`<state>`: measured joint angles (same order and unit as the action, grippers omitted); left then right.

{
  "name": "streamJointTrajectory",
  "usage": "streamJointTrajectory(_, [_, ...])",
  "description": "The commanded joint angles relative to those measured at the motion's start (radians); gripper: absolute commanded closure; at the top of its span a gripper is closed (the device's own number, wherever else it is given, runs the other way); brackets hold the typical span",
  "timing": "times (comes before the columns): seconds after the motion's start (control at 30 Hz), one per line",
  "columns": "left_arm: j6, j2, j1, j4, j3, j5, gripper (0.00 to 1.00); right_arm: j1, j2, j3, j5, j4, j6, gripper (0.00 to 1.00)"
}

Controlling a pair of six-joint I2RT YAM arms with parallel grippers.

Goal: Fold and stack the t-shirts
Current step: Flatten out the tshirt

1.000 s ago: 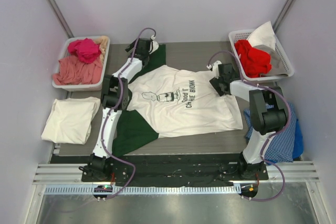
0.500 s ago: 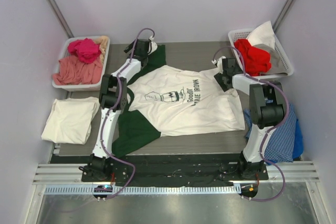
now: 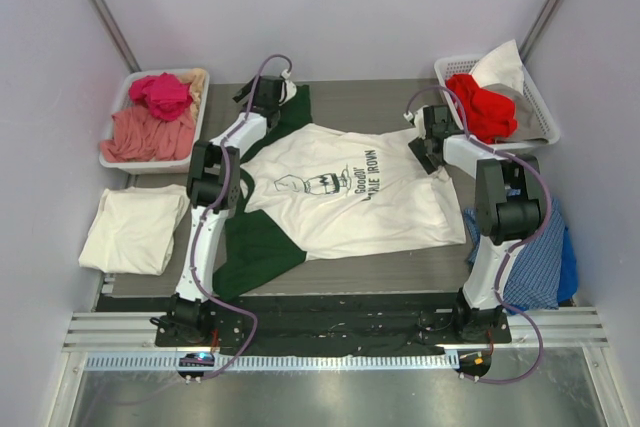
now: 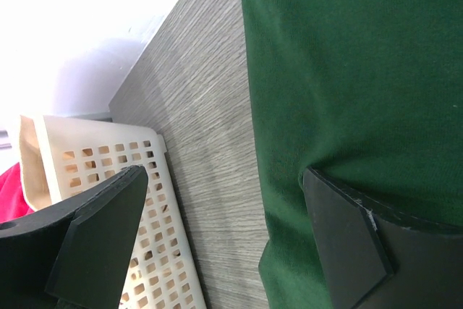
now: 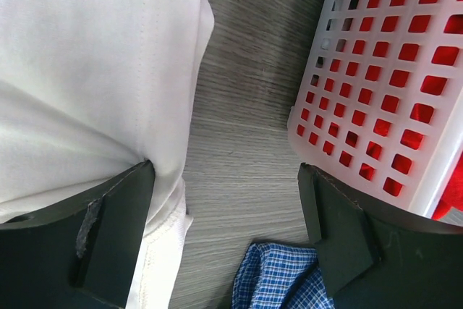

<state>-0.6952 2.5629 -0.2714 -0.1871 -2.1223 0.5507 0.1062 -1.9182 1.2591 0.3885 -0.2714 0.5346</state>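
Note:
The white t-shirt with black cartoon print [image 3: 350,202] lies spread flat in the middle of the table. It has dark green sleeves, which lie at its back left and front left. The cream t-shirt [image 3: 135,229] lies folded at the left. My left gripper [image 3: 268,97] is open over the edge of the white shirt's green back sleeve [image 4: 347,70], with one finger [image 4: 354,244] on the cloth. My right gripper [image 3: 427,142] is open at the white shirt's back right corner [image 5: 94,56], with its left finger [image 5: 94,236] against the hem. Neither holds anything.
A white basket [image 3: 115,142] with pink and red garments stands at the back left and shows in the left wrist view [image 4: 145,208]. A second basket [image 3: 540,107] with a red garment stands at the back right [image 5: 383,70]. The blue checked cloth [image 3: 540,247] lies at the right edge [image 5: 282,280].
My right gripper has moved back and a little right. The white shirt's right side now lies flatter and slightly further back. My left gripper has hardly moved.

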Motion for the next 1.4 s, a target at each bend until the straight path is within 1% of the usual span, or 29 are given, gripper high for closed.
streamJointTrajectory(0.0, [-0.030, -0.010, 0.037, -0.060, 0.058, 0.032, 0.05, -0.026, 0.031, 0.083, 0.058, 0.046, 0.035, 0.12])
streamJointTrajectory(0.2, [-0.033, 0.010, 0.047, -0.058, 0.004, 0.058, 0.05, -0.017, 0.038, 0.158, 0.050, -0.005, 0.012, 0.12])
streamJointTrajectory(0.3, [-0.021, -0.004, 0.044, -0.060, 0.001, 0.045, 0.05, 0.004, 0.076, 0.161, 0.030, -0.048, -0.016, 0.12])
streamJointTrajectory(0.53, [-0.024, -0.007, 0.034, -0.060, -0.019, 0.043, 0.05, 0.128, 0.225, 0.063, -0.030, -0.162, -0.094, 0.12])
streamJointTrajectory(0.67, [-0.024, 0.000, 0.018, -0.060, -0.034, 0.043, 0.05, 0.202, 0.280, -0.029, -0.043, -0.178, -0.120, 0.12])
streamJointTrajectory(0.87, [-0.023, 0.006, 0.008, -0.060, -0.036, 0.043, 0.05, 0.214, 0.300, -0.130, -0.066, -0.181, -0.139, 0.12])
streamJointTrajectory(1.03, [-0.012, 0.000, 0.006, -0.060, -0.027, 0.040, 0.05, 0.214, 0.292, -0.233, -0.066, -0.123, -0.127, 0.12])
streamJointTrajectory(1.2, [-0.010, 0.000, 0.006, -0.061, -0.018, 0.040, 0.05, 0.213, 0.252, -0.286, -0.065, -0.075, -0.122, 0.12])
streamJointTrajectory(1.37, [-0.026, -0.007, 0.008, -0.043, 0.010, 0.043, 0.05, 0.211, 0.228, -0.369, -0.021, -0.017, -0.084, 0.12])
